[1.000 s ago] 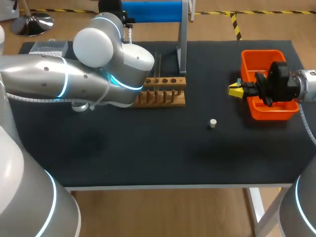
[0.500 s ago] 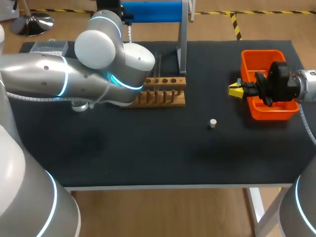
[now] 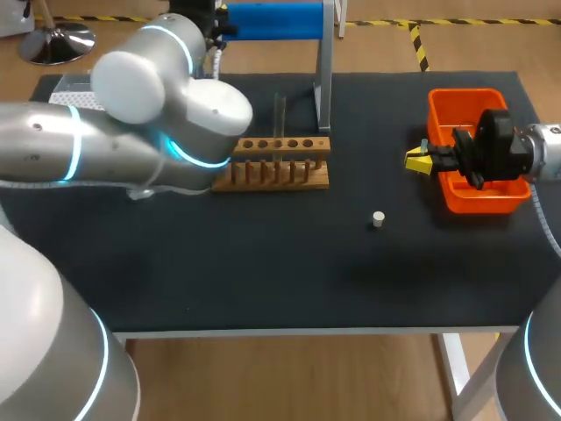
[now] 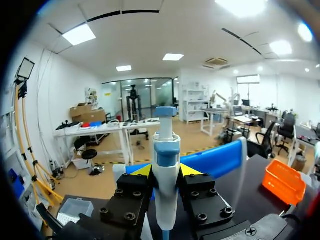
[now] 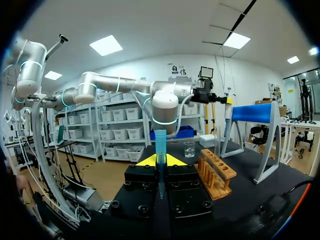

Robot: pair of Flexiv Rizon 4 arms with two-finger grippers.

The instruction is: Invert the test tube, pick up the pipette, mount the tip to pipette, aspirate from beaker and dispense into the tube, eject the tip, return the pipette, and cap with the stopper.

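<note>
While the left gripper clamped the pipette by the blue stand and the right gripper pinched the tip upright beside the orange bin, mounting needed the axes aligned, then a straight push.

On black table: wooden rack mid-back, white stopper near-right of rack, orange bin far right, metal stand behind rack.
</note>
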